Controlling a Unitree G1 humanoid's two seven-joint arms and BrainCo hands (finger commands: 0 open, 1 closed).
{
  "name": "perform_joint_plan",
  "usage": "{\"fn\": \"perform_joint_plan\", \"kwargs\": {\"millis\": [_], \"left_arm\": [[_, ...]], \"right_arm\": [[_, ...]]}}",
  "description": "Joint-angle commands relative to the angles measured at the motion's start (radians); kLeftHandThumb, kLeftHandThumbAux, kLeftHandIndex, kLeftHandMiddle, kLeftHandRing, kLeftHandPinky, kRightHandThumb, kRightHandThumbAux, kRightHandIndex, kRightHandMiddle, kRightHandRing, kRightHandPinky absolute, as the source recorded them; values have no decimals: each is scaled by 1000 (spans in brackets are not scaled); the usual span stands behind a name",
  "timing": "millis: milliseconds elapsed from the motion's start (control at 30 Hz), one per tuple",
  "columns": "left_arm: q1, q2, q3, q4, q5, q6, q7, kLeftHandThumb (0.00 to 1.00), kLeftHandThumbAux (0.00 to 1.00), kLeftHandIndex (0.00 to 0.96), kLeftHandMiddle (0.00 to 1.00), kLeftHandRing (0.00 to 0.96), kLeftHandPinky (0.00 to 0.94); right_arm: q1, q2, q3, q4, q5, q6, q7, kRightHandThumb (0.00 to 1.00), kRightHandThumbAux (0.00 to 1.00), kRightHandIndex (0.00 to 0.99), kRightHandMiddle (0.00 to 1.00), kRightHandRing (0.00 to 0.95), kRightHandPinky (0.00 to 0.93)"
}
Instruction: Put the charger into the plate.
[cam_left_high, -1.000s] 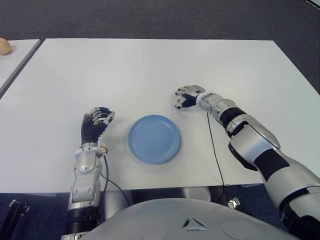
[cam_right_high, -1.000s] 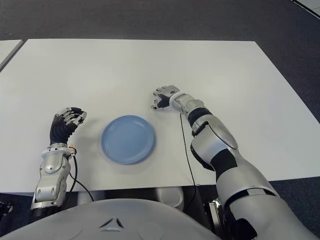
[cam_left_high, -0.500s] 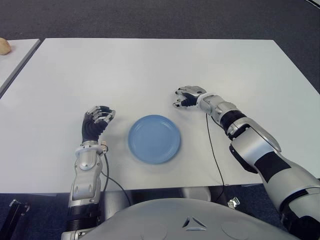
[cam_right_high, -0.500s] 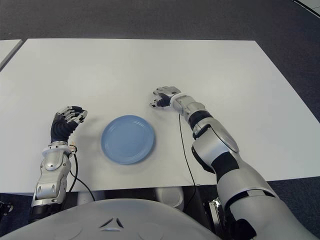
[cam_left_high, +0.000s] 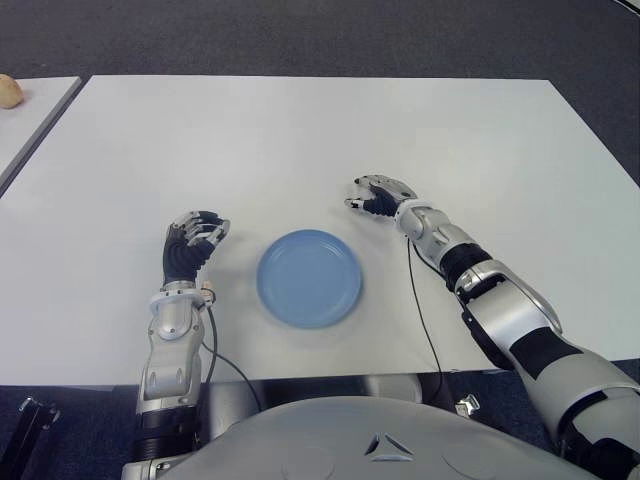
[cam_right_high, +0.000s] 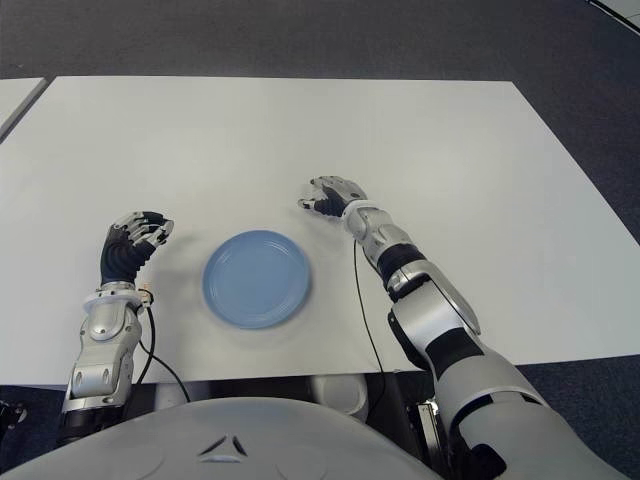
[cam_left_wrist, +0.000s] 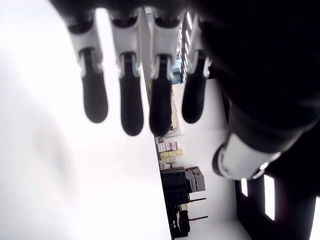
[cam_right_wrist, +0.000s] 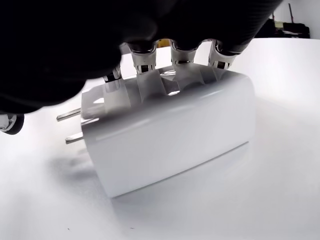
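Fingers (cam_right_wrist: 175, 55) of the right hand (cam_left_high: 380, 195) curl down over the top of a white, rounded block-shaped plastic charger (cam_right_wrist: 170, 132), whose two metal prongs stick out at one end; the wrist view shows the fingers draped on it, but the charger sits on the white table (cam_left_high: 300, 130) and the thumb's hold is hidden, so the grasp looks begun rather than secure. A round, shallow blue plate (cam_left_high: 309, 277) lies near, toward the robot's left and closer to its body, with nothing in it. Lifting, carrying and setting down all remain. From the head cameras the charger is covered by the hand. The left hand (cam_left_high: 193, 240) shows beside the plate's left side, fingers loosely curled, holding nothing.
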Motion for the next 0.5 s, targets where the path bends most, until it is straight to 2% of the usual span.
{"fn": "perform_joint_plan", "kwargs": {"millis": [33,133,200,267,400,500], "left_arm": [[-6,8,5,8,0,1,-7,705,720,425,442,453,447],[-8,11,6,13,0,-4,-8,705,720,425,445,453,444],[-10,12,7,13,-1,2,-7,705,720,425,445,452,442],[-10,13,8,12,-2,5,-6,705,720,425,444,451,442],[-11,15,8,11,1,9,-5,705,720,426,452,456,447],[-12,17,9,10,0,12,-7,705,721,426,456,458,448]], "right_arm": [[122,-33,-43,-79,37,72,10,565,163,0,0,0,0],[166,-41,-65,-157,45,111,15,566,176,0,0,0,0],[232,-35,-111,-250,67,172,-11,570,188,0,0,0,0],[268,-29,-135,-305,76,213,-22,575,202,0,0,0,0],[357,6,-199,-398,118,272,-76,579,226,0,0,0,0],[408,27,-223,-463,129,303,-99,578,238,0,0,0,0]]}}
